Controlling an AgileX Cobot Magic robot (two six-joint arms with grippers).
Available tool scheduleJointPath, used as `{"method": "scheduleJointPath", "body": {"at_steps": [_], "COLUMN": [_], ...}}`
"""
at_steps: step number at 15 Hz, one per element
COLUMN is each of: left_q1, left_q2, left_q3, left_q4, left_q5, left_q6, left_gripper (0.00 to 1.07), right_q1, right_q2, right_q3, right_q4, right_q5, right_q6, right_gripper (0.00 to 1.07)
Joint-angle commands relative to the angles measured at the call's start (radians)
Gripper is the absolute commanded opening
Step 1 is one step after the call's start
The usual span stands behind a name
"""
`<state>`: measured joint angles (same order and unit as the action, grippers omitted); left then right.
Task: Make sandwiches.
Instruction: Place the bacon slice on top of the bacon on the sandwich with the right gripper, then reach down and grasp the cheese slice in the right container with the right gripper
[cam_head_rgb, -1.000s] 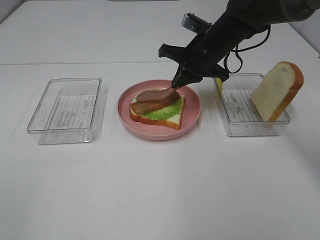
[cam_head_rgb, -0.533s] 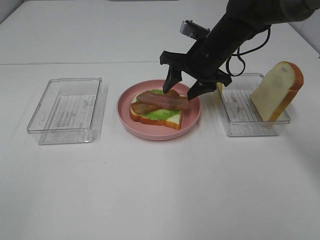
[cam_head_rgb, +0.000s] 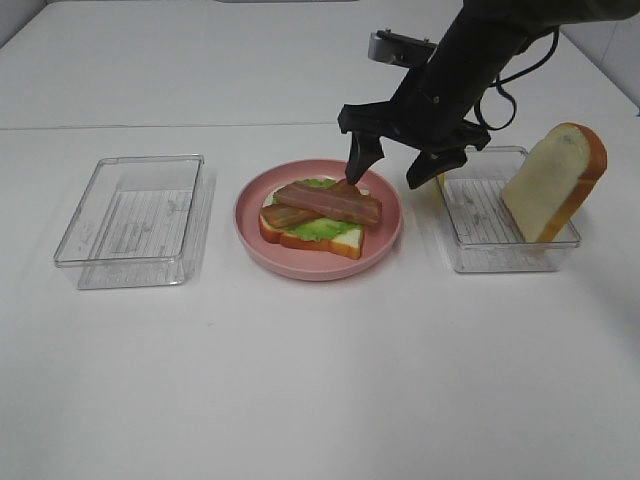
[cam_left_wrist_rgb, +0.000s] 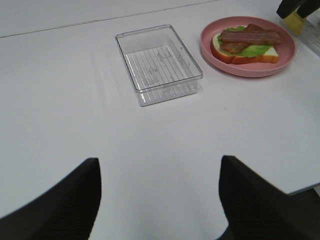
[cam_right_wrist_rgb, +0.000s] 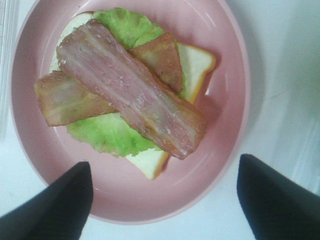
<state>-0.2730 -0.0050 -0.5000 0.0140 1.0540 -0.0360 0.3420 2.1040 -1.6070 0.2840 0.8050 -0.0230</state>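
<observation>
An open sandwich lies on the pink plate: a bread slice, green lettuce and two crossed bacon strips. My right gripper hangs open just above the plate's far right side and holds nothing. From the right wrist view, the bacon and lettuce lie below the spread fingers. A second bread slice leans upright in the right clear tray, with a yellow cheese slice at that tray's left end. My left gripper is open over bare table, far from the sandwich.
An empty clear tray sits left of the plate; it also shows in the left wrist view as the clear tray, beside the plate. White tabletop extends in front of all three. The left arm does not show in the exterior view.
My right gripper opened and let go of the upper bacon strip, which now lies flat across the sandwich. The gripper then rose and shifted slightly right. The left gripper has not moved.
</observation>
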Motion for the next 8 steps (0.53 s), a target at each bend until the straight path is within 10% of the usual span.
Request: {"method": "scheduleJointPath", "body": {"at_steps": [1, 8], "left_q1": [-0.001, -0.001], "left_q2": [-0.023, -0.023], "left_q3": [0.002, 0.002], "left_q4": [-0.007, -0.007], "left_q5": [-0.009, -0.009], "left_q6": [0.001, 0.001], "left_gripper": [0.65, 0.65], "right_q1": [-0.002, -0.035], "right_q2": [-0.043, -0.038], "right_q3": [-0.005, -0.142], "right_q4": [-0.143, -0.350], "right_q5": [0.003, 0.057], "right_q6": [0.062, 0.158], "right_gripper": [0.76, 0.76]}}
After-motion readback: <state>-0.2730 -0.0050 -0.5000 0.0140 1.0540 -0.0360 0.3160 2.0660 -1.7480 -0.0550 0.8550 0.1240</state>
